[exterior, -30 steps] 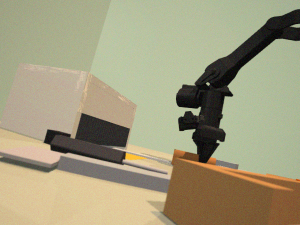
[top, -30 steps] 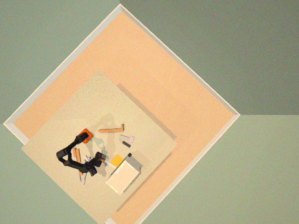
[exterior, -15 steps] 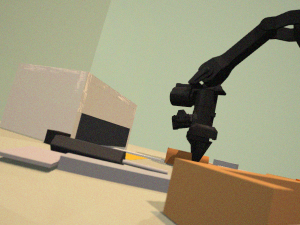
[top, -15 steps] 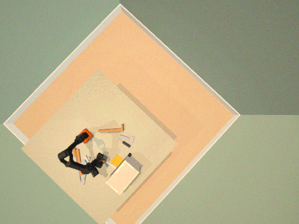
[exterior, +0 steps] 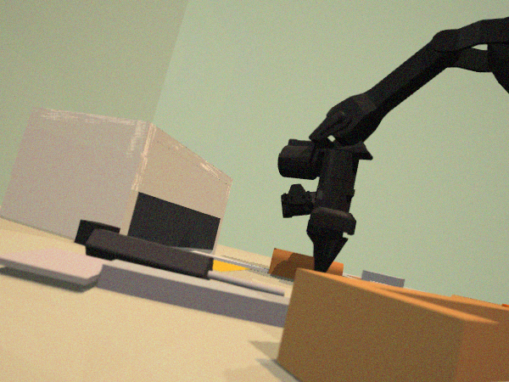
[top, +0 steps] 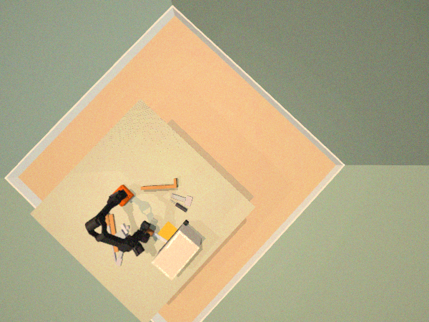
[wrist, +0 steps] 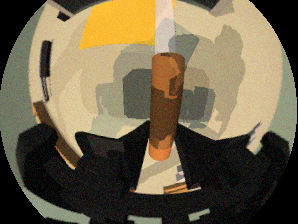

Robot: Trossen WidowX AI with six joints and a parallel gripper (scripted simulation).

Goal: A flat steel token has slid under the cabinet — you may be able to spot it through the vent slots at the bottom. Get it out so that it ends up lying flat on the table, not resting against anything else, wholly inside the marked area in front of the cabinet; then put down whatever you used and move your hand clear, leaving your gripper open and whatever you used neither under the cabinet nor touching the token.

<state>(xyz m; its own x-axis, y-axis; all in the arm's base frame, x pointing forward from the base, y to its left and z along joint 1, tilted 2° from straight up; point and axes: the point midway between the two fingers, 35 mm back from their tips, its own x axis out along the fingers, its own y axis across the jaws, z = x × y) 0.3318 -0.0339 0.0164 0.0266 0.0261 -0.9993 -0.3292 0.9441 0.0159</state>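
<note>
The steel token cannot be made out in any view; whether it lies under the cabinet [top: 176, 252] cannot be told from these pictures.

In the top view, from the left, the black arm bends from its orange base [top: 124, 194] over an orange bar [top: 111, 223] lying on the table [top: 89, 186]. The gripper [top: 153, 232] is clenched on a brown-orange stick [wrist: 164, 106], which in the wrist view points ahead toward the yellow marked area [top: 168, 230]. That area lies just beside the cabinet's front, with the stick's far end near its edge. A pale strip [wrist: 164, 19] runs alongside the marked area in the wrist view.

Further right and up in the top view, an orange L-shaped tool [top: 161, 186] and a pale T-shaped tool [top: 181, 197] with a dark piece [top: 181, 207] beside it lie apart from the arm.

In the exterior view the gripper [exterior: 326, 259] points downward behind an orange block [exterior: 373, 331].
</note>
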